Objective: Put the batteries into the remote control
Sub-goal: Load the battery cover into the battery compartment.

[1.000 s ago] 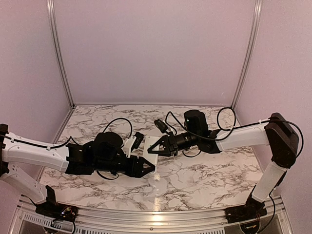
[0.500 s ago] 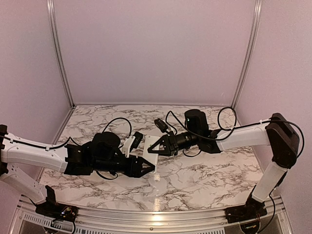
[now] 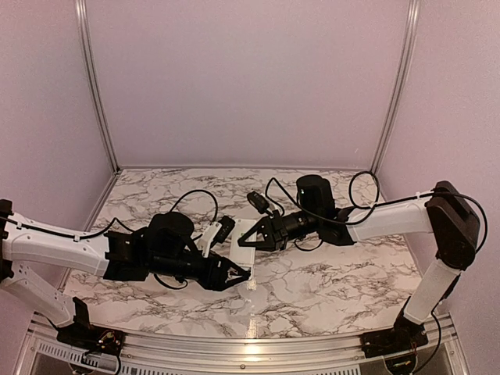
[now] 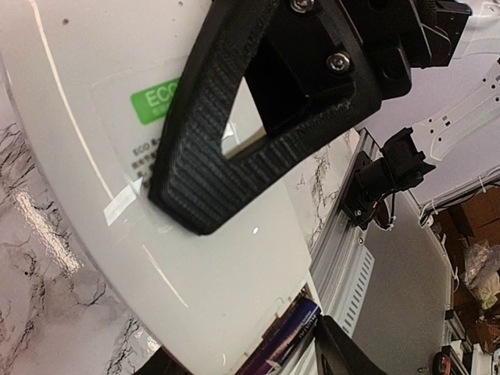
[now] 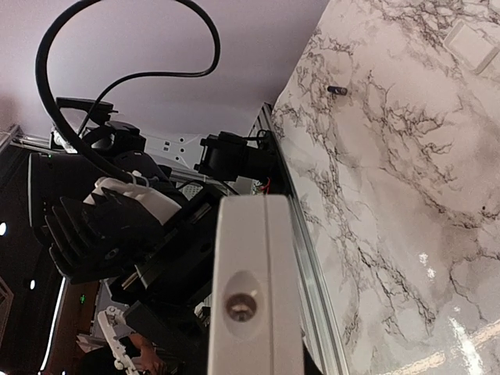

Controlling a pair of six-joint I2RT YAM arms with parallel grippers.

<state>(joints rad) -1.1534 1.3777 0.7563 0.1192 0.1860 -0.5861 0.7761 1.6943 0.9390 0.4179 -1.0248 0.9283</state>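
The white remote control [image 3: 244, 231] is held up off the table in my right gripper [image 3: 251, 241], which is shut on it. In the left wrist view its plain white back [image 4: 219, 266] with a green sticker fills the frame, with a black right finger [image 4: 234, 117] pressed on it. My left gripper [image 4: 258, 361] is part open around a dark battery [image 4: 291, 336] at the open compartment at the remote's end. The right wrist view shows the remote's narrow end [image 5: 254, 250]. A second battery [image 5: 336, 89] lies on the marble table.
A small white flat piece [image 5: 473, 43] lies on the marble [image 3: 336, 273] farther off. The metal rail of the table's near edge [image 5: 312, 258] runs behind the remote. My left arm [image 3: 148, 254] and cables crowd the space left of the remote.
My left gripper has moved slightly right and nearer the remote's lower end. The right gripper keeps its hold on the remote, almost unmoved.
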